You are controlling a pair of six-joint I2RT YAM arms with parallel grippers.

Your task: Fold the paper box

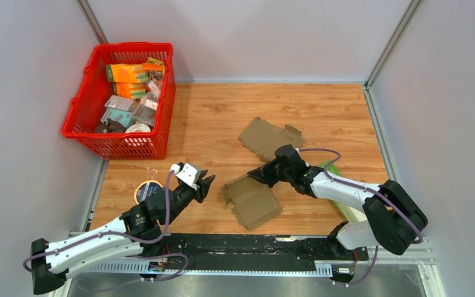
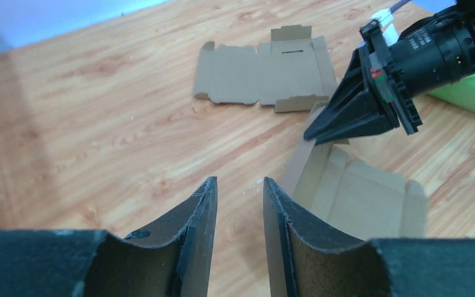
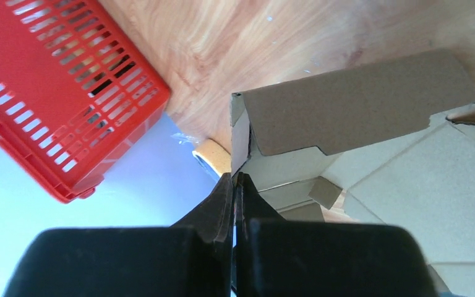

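Right claw (image 1: 252, 176) (image 3: 235, 179): tips pressed together on the far corner of the paper box (image 1: 253, 201) (image 3: 359, 111), at the top edge of one raised wall; how much card actually sits between the tips I cannot see, so I judge the grip thin. Left claw (image 1: 207, 182) (image 2: 238, 185): jaws parted by a narrow gap, nothing between them, hanging just left of the box and clear of it.

Box position: mid tabletop (image 1: 210, 117), between my two arms, partly formed; one long wall up, the other panels low or flat.

Risks, as judged:
- a pinch this close to the corner may slip off, or tear the card, if I pull sideways;
- lifting by one corner could drag the whole box across the wood instead of creasing it, since nothing pins the base;
- my left claw is close; a forward move could knock the standing wall flat.

Hidden or unclear:
- top view: my right wrist covers the pinched corner;
- right wrist view: the box's far side is cut off; the tuck flaps are not all visible;
- second blank (image 1: 269, 137) (image 2: 266, 74) lies flat behind, apart from the box;
- green object (image 2: 470, 93) beneath my right arm: unidentified.
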